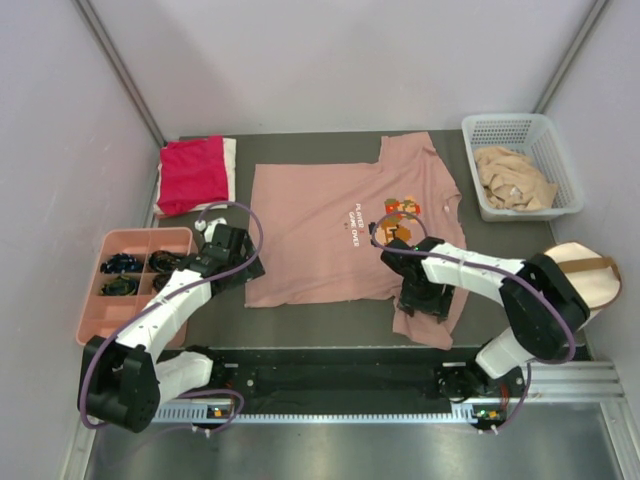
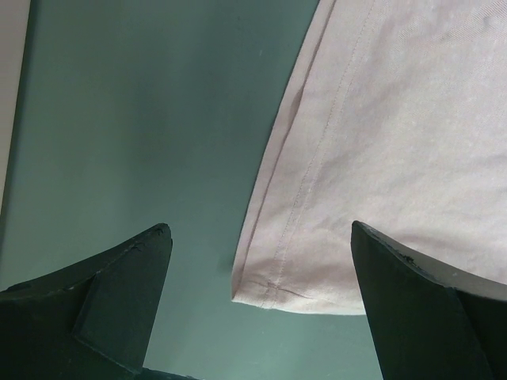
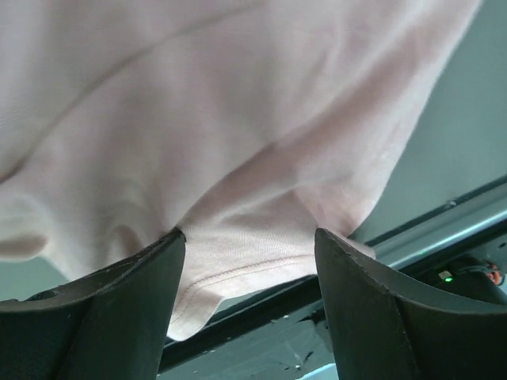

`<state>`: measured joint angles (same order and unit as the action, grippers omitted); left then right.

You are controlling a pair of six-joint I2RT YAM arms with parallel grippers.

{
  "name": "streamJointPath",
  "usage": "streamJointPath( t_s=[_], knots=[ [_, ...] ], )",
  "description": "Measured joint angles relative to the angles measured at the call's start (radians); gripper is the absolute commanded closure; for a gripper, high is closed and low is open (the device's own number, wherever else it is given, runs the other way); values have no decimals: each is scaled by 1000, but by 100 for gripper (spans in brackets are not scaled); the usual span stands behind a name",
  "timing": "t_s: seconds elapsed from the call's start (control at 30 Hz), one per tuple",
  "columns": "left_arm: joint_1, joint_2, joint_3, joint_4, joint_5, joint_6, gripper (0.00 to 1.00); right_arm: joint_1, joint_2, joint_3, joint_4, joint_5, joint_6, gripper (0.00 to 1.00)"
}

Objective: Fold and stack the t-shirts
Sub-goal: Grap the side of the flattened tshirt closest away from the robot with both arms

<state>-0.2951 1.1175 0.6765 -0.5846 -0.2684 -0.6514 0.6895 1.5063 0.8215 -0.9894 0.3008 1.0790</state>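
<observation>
Dusty-pink t-shirt (image 1: 330,225) spread flat on the dark table (image 1: 330,322), a gripper at each near corner.
The left gripper (image 2: 260,229) is held wide open over the near left hem corner. The right gripper (image 3: 249,233) is seen with jaws apart and sleeve cloth bunched between them. Farther back, a red t-shirt (image 1: 192,172) is stacked on a white one (image 1: 231,160), and a tan one (image 1: 512,178) is heaped in a white basket (image 1: 563,165).

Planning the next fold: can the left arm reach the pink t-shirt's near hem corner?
Likely yes: the left gripper is open, the hem corner of the pink t-shirt lies flat between its fingers, and nothing covers it.
</observation>
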Motion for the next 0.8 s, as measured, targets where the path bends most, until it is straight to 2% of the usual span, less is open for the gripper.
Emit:
streamJointPath(
  t_s=[0.17,0.43,0.7,0.8],
  knots=[
    [0,0,0,-1,-8,0,1,42,60,59,7,0,-10,28],
    [1,0,0,-3,-10,0,1,66,30,60,60,0,22,28],
    [2,0,0,-2,-9,0,1,111,-246,36,2,26,100,28],
    [2,0,0,-2,-9,0,1,114,-302,34,-42,38,124,28]
  ],
)
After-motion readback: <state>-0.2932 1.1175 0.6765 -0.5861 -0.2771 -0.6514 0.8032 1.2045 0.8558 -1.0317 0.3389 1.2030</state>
